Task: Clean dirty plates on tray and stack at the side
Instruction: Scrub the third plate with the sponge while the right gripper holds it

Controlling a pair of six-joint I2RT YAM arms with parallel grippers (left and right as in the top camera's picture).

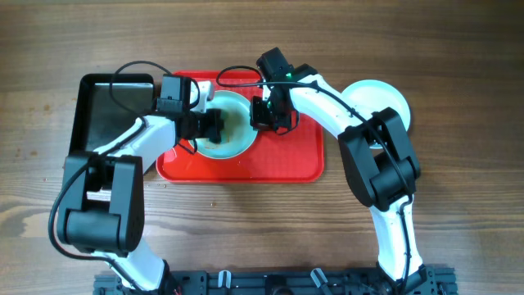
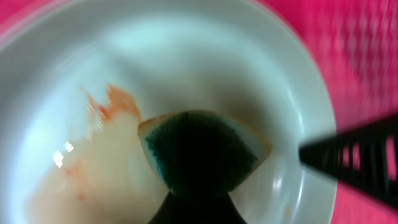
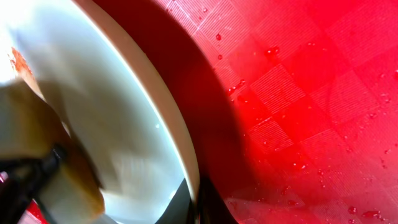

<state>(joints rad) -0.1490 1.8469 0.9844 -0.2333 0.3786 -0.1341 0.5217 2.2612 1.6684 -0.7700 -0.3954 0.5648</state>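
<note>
From overhead, you see the red tray (image 1: 286, 160) in the middle of the desk (image 1: 458, 65), with one pale plate (image 1: 233, 143) lying in its left half. The left fingers (image 1: 214, 124) are down over the plate's middle. The right fingers (image 1: 266, 115) sit at the plate's right edge. A black pan (image 1: 106, 115) lies on the desk just left of the tray. Another pale plate (image 1: 385, 94) rests on the desk to the right of the tray, partly under the right arm. You cannot tell whether more than one is stacked there.

In the left wrist view, your left fingers (image 2: 193, 211) are clamped on a sponge (image 2: 202, 152), its dark green face toward the camera and pressed against the inside of the plate (image 2: 205, 56). Orange sauce smears (image 2: 118, 102) mark the plate just left of the sponge. One of the right fingers (image 2: 354, 165) reaches in over the rim at the right, with the tray (image 2: 367, 56) behind it.

In the right wrist view, your right fingers (image 3: 208, 208) are closed together on the plate's rim at the bottom of the frame. The plate (image 3: 112, 106) fills the left side, and the sponge (image 3: 68, 180) lies inside it with the left fingers (image 3: 25, 177) on it. Water drops (image 3: 217, 37) dot the tray (image 3: 298, 93).
</note>
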